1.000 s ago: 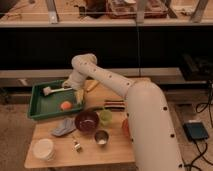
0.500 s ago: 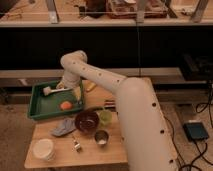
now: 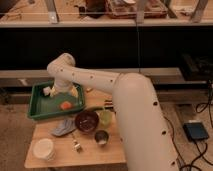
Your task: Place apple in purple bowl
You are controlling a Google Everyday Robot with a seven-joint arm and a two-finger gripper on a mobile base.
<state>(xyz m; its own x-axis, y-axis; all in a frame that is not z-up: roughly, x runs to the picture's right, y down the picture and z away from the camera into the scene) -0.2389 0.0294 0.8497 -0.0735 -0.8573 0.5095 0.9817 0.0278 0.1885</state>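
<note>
Your arm (image 3: 135,115) fills the right half of the view. It sweeps up from the near right, bends at the far left and drops down over the tray. The wooden surface (image 3: 60,159) carries everything else. The green tray (image 3: 36,106) sits at the surface's far left corner.

The purple bowl (image 3: 86,121) stands just right of the tray's near right corner, and it looks empty, so nothing has been delivered. Touching or nearly touching its right side is a light-green cup (image 3: 105,118). A white bowl (image 3: 44,148) sits at the near left, and a small metal cup (image 3: 101,137) lies just near of the purple bowl.

The gripper (image 3: 61,91) hangs above the tray, toward its far side. You cannot tell from here whether it is spread or pressed together, and nothing shows in its hold.

The apple (image 3: 66,105) lies on the tray floor, a little nearer to you than the gripper and slightly to its right. It is close by, but appears to be apart from the gripper.

I judge the task to be at its start. The grasp, the lift, the carry to the near right over the tray's rim and the release into the purple bowl are all left for you to do.
</note>
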